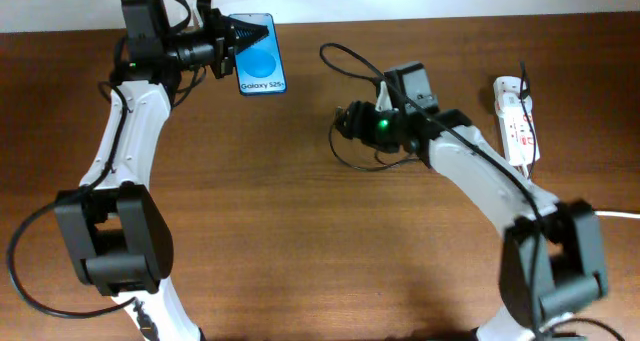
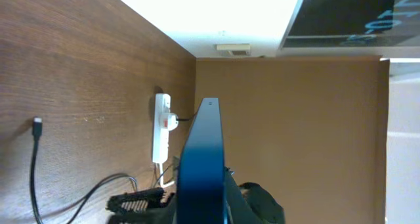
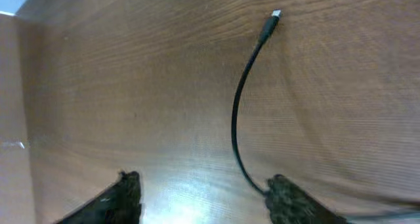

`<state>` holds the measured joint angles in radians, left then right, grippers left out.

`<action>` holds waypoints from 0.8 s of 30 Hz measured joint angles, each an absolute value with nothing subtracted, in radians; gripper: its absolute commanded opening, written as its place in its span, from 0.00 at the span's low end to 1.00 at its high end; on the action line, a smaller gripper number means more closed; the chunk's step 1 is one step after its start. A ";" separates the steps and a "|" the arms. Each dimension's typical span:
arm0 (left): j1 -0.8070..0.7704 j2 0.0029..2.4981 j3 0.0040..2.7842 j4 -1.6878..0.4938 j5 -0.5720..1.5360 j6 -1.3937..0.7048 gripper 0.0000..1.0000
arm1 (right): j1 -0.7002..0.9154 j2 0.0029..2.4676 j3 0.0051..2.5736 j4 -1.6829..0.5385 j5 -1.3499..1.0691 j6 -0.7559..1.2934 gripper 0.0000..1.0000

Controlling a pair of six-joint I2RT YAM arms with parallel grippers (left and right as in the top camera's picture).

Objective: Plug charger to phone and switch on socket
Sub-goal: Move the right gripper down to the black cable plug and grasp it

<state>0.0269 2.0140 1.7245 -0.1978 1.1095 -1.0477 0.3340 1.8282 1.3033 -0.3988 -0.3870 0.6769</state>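
The phone (image 1: 262, 55), blue screen up, is held off the table at the back left by my left gripper (image 1: 228, 45), which is shut on its edge. In the left wrist view the phone (image 2: 202, 159) stands edge-on between the fingers (image 2: 197, 209). The charger, a thin black cable, lies loose with its plug tip (image 1: 324, 50) free on the table; it also shows in the left wrist view (image 2: 37, 124) and the right wrist view (image 3: 275, 16). My right gripper (image 1: 346, 121) is open and empty (image 3: 205, 196), low over the wood, with the cable running past its right finger. The white socket (image 1: 517, 119) lies at the far right.
The socket also shows in the left wrist view (image 2: 161, 128), with a white plug seated in it. Its thick white cord (image 1: 615, 214) leaves the table's right edge. A loop of the black cable (image 1: 345, 159) lies under the right arm. A wall stands behind the table.
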 measured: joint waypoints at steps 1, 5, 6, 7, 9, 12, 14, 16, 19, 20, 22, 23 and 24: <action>0.028 2.014 1.724 -0.198 1.105 -1.048 0.00 | 0.339 1.865 1.326 -0.393 -0.387 0.689 0.53; 0.028 2.014 1.724 -0.201 1.093 -1.048 0.00 | 0.357 1.988 1.430 -0.365 -0.386 0.708 0.52; 0.028 2.014 1.724 -0.201 1.092 -1.048 0.00 | 0.358 2.022 1.461 -0.364 -0.387 0.712 0.52; 0.028 2.014 1.724 -0.201 1.092 -1.048 0.00 | 0.358 2.043 1.481 -0.362 -0.389 0.717 0.52; 0.028 2.014 1.724 -0.201 1.092 -1.048 0.00 | 0.358 2.082 1.505 -0.360 -0.391 0.744 0.50; 0.028 2.014 1.724 -0.202 1.092 -1.048 0.00 | 0.350 2.114 1.505 -0.348 -0.402 0.794 0.48; 0.028 2.014 1.724 -0.212 1.092 -1.048 0.00 | 0.334 2.136 1.507 -0.317 -0.430 0.824 0.48; 0.028 2.014 1.724 -0.233 1.092 -1.048 0.00 | 0.327 2.153 1.507 -0.308 -0.444 0.837 0.48; 0.028 2.014 1.724 -0.250 1.092 -1.048 0.00 | 0.322 2.195 1.507 -0.296 -0.458 0.845 0.48; 0.028 2.014 1.724 -0.250 1.092 -1.048 0.00 | 0.322 2.205 1.507 -0.274 -0.464 0.847 0.48; 0.028 2.014 1.724 -0.251 1.092 -1.048 0.00 | 0.322 2.226 1.507 -0.233 -0.474 0.854 0.48; 0.028 2.014 1.724 -0.250 1.092 -1.048 0.00 | 0.322 2.233 1.508 -0.224 -0.475 0.854 0.48; 0.028 2.014 1.724 -0.250 1.092 -1.048 0.00 | 0.322 2.240 1.508 -0.211 -0.481 0.857 0.47</action>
